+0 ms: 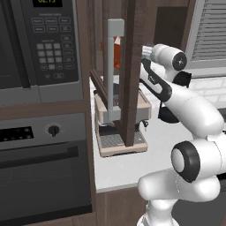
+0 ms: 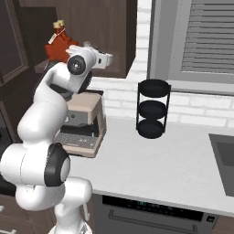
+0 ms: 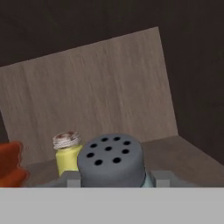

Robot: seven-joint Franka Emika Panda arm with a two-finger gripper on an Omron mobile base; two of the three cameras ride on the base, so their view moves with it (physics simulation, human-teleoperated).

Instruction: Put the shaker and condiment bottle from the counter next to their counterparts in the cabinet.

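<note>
The gripper [image 3: 112, 178] is clamped on the shaker [image 3: 111, 160], whose dark grey cap has holes, inside the cabinet [image 3: 100, 87].

The shaker [image 3: 111, 161] – body cut off below its cap; the condiment bottle [image 3: 11, 168] – cropped at the left edge.
</note>
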